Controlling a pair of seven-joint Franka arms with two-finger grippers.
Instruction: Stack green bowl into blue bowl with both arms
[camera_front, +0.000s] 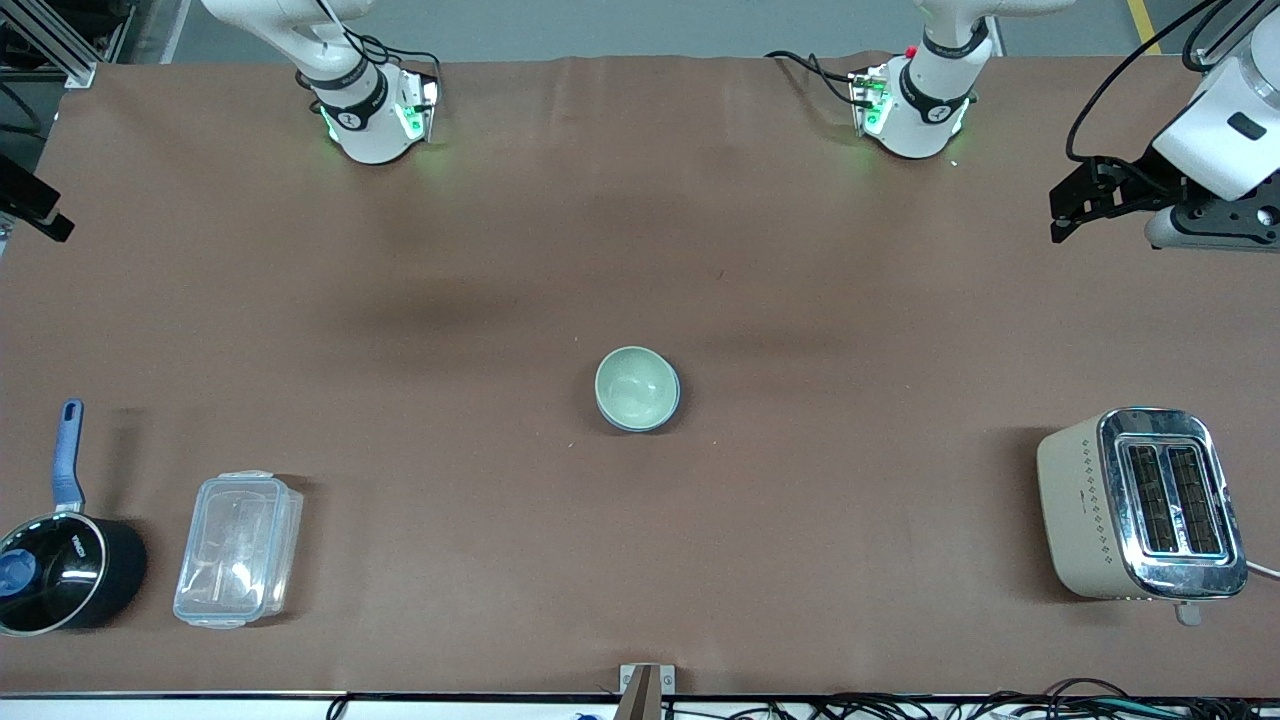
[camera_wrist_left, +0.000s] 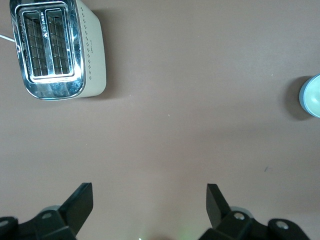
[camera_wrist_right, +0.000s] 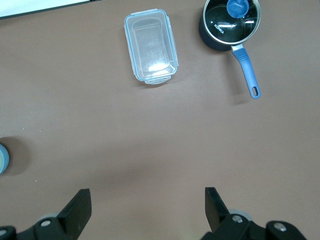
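Pale green bowl (camera_front: 636, 385) inside blue bowl (camera_front: 632, 423)

A black saucepan (camera_front: 62, 572) with a blue handle (camera_front: 68, 455) and a glass lid is sitting on the brown surface (camera_front: 860, 300) at the right arm's end, near the front camera. A clear plastic container (camera_front: 238, 549) is lying just beside it, toward the centre. A beige two-slot toaster (camera_front: 1140, 505) is standing at the left arm's end, slots facing up.
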